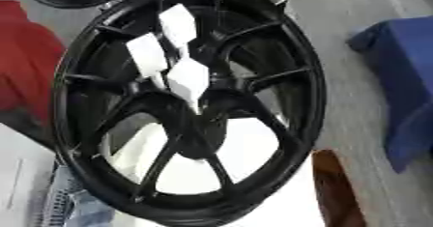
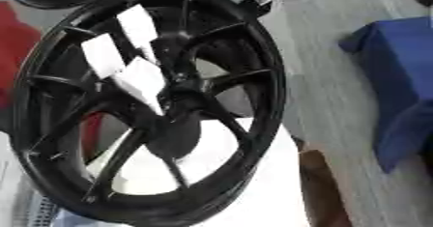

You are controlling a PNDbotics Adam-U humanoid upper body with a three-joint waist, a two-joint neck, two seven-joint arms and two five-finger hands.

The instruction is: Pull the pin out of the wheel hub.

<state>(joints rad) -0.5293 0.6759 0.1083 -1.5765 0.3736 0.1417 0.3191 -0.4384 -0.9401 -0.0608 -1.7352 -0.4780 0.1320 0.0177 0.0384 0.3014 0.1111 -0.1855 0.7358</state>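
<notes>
blue cloth (image 1: 404, 76) right; red fabric (image 1: 21, 62) left.

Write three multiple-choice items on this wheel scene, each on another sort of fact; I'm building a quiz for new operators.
1. The blue cloth lies: A) right of the wheel B) left of the wheel C) over the hub
2. White pins at the hub: A) one B) three C) five
3. The white pins are: A) held by a robot hand B) untouched C) covered by cloth

Answers: 1 A, the blue cloth sits right of the wheel. 2 B, three white pins cluster there. 3 B, no robot hand shows in either view.
</notes>
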